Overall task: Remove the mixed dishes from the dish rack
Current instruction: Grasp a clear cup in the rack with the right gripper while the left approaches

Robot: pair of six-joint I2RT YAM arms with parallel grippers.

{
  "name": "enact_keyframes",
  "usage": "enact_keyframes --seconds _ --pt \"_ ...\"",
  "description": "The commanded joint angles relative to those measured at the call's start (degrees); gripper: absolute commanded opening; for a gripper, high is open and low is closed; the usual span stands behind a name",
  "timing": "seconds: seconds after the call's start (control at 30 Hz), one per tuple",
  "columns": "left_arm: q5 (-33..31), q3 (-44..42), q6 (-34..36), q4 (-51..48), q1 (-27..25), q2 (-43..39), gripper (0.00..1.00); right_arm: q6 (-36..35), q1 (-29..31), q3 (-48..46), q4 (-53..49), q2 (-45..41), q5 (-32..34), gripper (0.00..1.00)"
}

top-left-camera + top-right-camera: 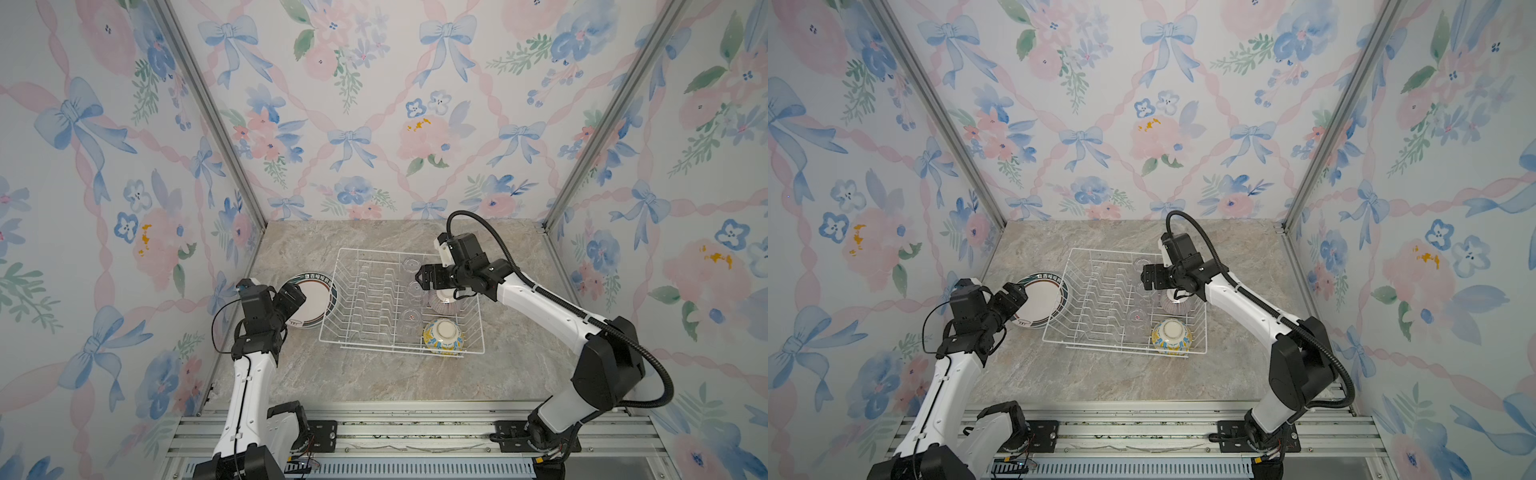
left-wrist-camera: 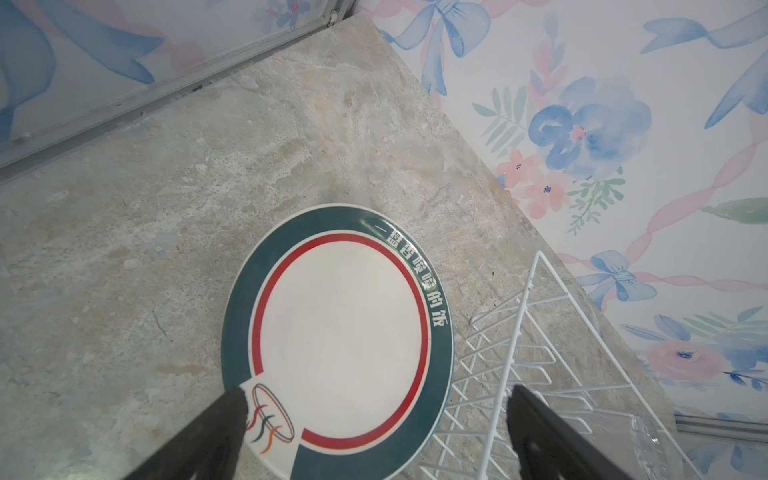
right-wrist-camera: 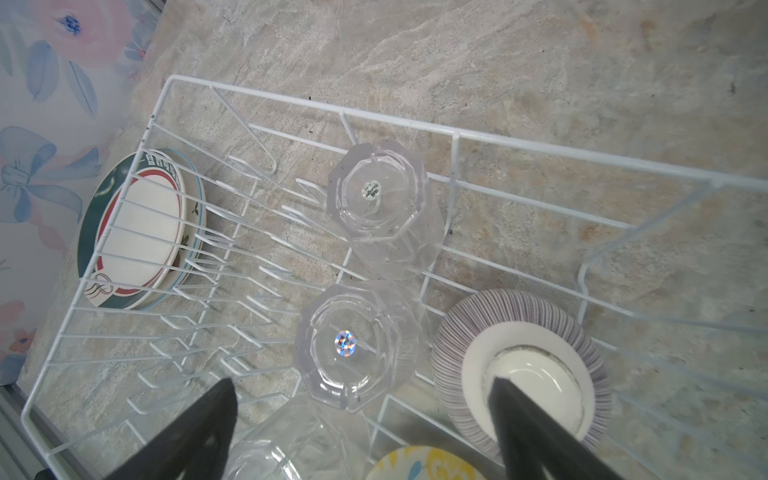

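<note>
The dish rack (image 1: 374, 299) stands on the marble-pattern tabletop (image 1: 374, 374) and is partly unloaded. Done: 2 plates lie stacked flat outside the rack, just beside its wall at the prong end. The green-and-red rimmed plate (image 2: 340, 340) is on top, and the second plate (image 3: 195, 216) shows only as an edge beneath it. The prong rows (image 1: 370, 286) are empty. Left: 5 items, all inverted, in the rack's other half. These are the back glass (image 3: 380, 195), middle glass (image 3: 353, 345) and front glass (image 3: 291, 440) in 1 row, with the purple-striped bowl (image 3: 519, 365) and yellow-blue bowl (image 1: 442, 334) between that row and the rack's end wall. Judged progress: 2 of 7 items out. The left gripper (image 2: 374, 395) hovers over the stacked plates outside the rack, jaws spread fully, holding nothing. The right gripper (image 3: 361, 386) hangs above the rack interior over the middle glass and the purple-striped bowl, jaws equally wide and empty. It does not touch the bowl. Markings: the plate's green band carries white Chinese characters (image 2: 415, 274), apparently "一盘香喷喷的饭", and a steaming-bowl emblem (image 2: 270, 415). The back glass has a round white label (image 3: 371, 190), its print too small to read. The middle glass has an iridescent sticker (image 3: 345, 343) with no legible text.
</note>
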Motion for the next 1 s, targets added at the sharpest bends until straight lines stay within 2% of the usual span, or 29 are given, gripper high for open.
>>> enact_keyframes --seconds 0.0,0.1,0.3,0.53,0.87,0.97 --pt "2.1 1.5 -1.3 -1.2 -1.7 -1.8 0.98 -1.7 0.7 4.5 -2.1 3.9 0.9 0.97" --pt "1.2 2.2 -2.3 -1.1 -3.6 -2.6 0.98 -1.7 1.0 7.2 -1.8 6.7 1.5 0.97" --pt "1.4 4.4 -2.6 -0.9 -7.7 -0.6 0.98 -2.9 1.9 14.0 -4.2 12.7 7.1 0.97" --pt "-0.6 5.1 -1.5 0.4 -13.6 1.7 0.98 -4.8 2.8 22.9 -10.8 20.3 9.9 0.97" --pt "-2.5 4.7 -1.3 3.1 -19.5 2.1 0.98 -5.3 3.1 27.3 -12.4 25.3 11.8 1.0" --pt "-2.8 4.7 -1.2 3.8 -20.4 3.0 0.98 -5.5 3.1 28.7 -13.4 26.8 11.9 0.97"
